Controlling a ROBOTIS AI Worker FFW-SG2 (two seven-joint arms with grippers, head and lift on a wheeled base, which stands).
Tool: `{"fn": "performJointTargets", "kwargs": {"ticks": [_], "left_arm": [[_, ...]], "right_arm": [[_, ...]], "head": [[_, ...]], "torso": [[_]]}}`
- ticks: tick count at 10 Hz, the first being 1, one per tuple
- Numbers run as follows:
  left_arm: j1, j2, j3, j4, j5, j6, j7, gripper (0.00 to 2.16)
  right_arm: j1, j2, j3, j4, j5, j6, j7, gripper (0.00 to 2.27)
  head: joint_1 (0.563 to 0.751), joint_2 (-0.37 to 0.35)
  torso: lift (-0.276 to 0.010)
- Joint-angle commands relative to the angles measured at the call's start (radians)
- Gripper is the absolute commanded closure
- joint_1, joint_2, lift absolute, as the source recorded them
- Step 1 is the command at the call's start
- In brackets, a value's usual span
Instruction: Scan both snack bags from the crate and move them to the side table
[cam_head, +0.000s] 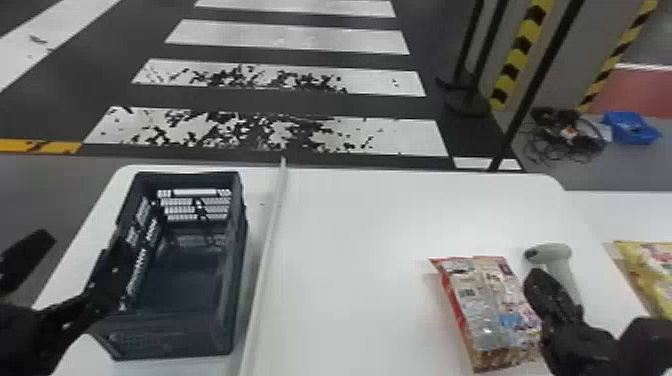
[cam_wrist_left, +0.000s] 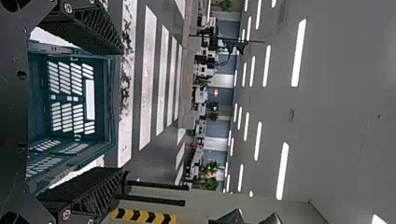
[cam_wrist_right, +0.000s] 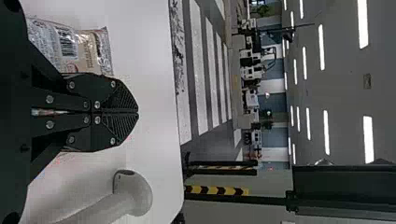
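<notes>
The right claw (cam_head: 536, 280) is hanging low over the bench (cam_head: 360, 240), its two fingers meeting narrowly at the tips and holding nothing. In the head view it is overlapping the right edge of the red-edged snack bag (cam_head: 492, 310); whether it is touching, I cannot tell. That bag is lying flat on the bench, its printed side facing up, with the pale scanner (cam_head: 555, 254) sitting just beside it on the right. The left claw (cam_head: 84, 241) is keeping its fingers wide apart, gripping nothing, and is hovering by the left wall of the dark crate (cam_head: 235, 300). The crate is standing at the bench's left end, and a raised white strip (cam_head: 267, 245) is running between it and the bag. The yellow snack bag (cam_head: 655, 265) is resting farther right, on the side bench (cam_head: 625, 215). Beyond, a blue bin (cam_head: 631, 129) is sitting on the floor near tangled cables (cam_head: 567, 137).
</notes>
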Motion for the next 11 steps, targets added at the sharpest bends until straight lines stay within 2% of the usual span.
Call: {"fn": "performJointTargets", "kwargs": {"ticks": [1,3,4,7,11], "left_arm": [[0.005,0.000,0.001,0.001,0.004,-0.008,-0.006,0.11],[0.000,0.000,0.001,0.029,0.006,-0.038,-0.012,0.11],[-0.006,0.000,0.001,0.056,0.007,-0.054,-0.016,0.11],[-0.034,-0.002,-0.011,0.127,0.006,-0.097,-0.021,0.11],[-0.069,-0.003,-0.013,0.161,0.006,-0.094,-0.021,0.11]], "right_arm": [[-0.008,-0.020,-0.053,-0.070,0.002,0.132,0.019,0.09],[-0.067,-0.106,-0.088,-0.068,-0.002,0.399,0.044,0.05],[-0.096,-0.141,-0.096,-0.050,0.013,0.479,0.047,0.04],[-0.186,-0.215,-0.099,0.080,0.016,0.513,0.085,0.04],[-0.343,-0.282,-0.053,0.317,0.024,0.451,0.164,0.04]], "head": [[0.695,-0.073],[0.695,-0.104],[0.695,-0.125],[0.695,-0.164],[0.695,-0.192]], "torso": [[-0.095],[-0.095],[-0.095],[-0.095],[-0.095]]}}
